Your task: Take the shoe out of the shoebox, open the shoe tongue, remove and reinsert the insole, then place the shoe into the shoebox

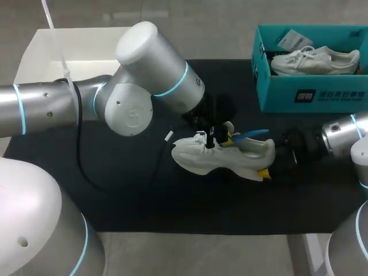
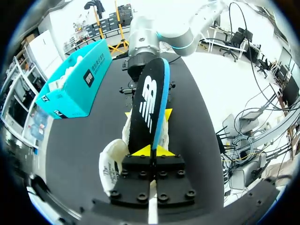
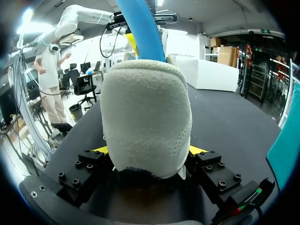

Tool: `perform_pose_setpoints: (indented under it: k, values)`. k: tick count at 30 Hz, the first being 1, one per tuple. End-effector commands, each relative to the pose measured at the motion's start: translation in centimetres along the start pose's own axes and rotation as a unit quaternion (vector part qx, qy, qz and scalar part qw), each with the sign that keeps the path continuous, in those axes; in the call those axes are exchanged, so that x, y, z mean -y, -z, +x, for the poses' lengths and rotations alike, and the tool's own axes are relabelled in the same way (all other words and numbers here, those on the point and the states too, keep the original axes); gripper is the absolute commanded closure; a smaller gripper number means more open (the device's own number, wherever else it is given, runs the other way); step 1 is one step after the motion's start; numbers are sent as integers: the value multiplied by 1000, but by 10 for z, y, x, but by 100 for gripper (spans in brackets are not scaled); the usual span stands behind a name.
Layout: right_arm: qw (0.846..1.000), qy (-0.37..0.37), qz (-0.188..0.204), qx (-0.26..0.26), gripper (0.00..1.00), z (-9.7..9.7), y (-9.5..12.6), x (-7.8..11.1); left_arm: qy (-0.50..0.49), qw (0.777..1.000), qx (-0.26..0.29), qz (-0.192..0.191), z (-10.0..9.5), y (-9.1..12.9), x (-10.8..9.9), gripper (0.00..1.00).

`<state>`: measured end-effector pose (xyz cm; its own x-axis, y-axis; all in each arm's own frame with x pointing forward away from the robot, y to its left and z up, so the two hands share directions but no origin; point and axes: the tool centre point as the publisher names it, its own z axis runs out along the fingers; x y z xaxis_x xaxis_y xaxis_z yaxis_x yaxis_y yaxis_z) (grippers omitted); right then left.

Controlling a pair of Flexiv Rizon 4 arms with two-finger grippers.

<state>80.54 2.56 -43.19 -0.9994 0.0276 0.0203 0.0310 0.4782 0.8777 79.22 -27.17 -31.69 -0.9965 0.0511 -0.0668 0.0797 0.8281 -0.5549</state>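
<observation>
Starting at the upper left of the head view, you have a white box [image 1: 40,52] sitting at the edge of the black mat [image 1: 115,195], well apart from the work. From the left your left arm reaches to mid-frame. The left gripper [image 2: 152,151] has its yellow tips pressed together on one end of the insole [image 2: 149,103], pinching it on edge. The insole runs straight out ahead of those fingers toward your other arm, and its long axis lines up with the shoe [image 1: 221,156] directly beneath it. The shoe lies on its sole at centre frame, toe left and heel right. Whether the insole is leaving or going in I cannot tell, but either way the move turns on keeping it along that heel-to-toe line. Just right of centre, the right gripper [image 3: 147,152] clamps the heel from both sides, bracing the shoe. The mat looks soft and grippy, with bare cloth below the shoe. At the upper right the teal shoebox [image 1: 313,95] stands open and already holds another white shoe [image 1: 315,60], so room inside looks tight.
</observation>
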Motion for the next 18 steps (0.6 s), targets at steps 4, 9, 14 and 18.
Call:
perform_pose_setpoints:
  k: [4,9,14,18]
  values:
    - [1000,0,2,1,100,0,-3,1,-8,1000,-11,0,-8,-11,16,100]
    - [1000,0,2,1,100,0,-3,1,-13,999,-20,31,-13,-11,27,100]
    - [1000,0,2,1,100,0,-3,1,-25,997,-24,67,-14,3,39,100]
    - [1000,0,2,1,100,0,-3,1,-38,992,-35,119,-13,16,48,100]
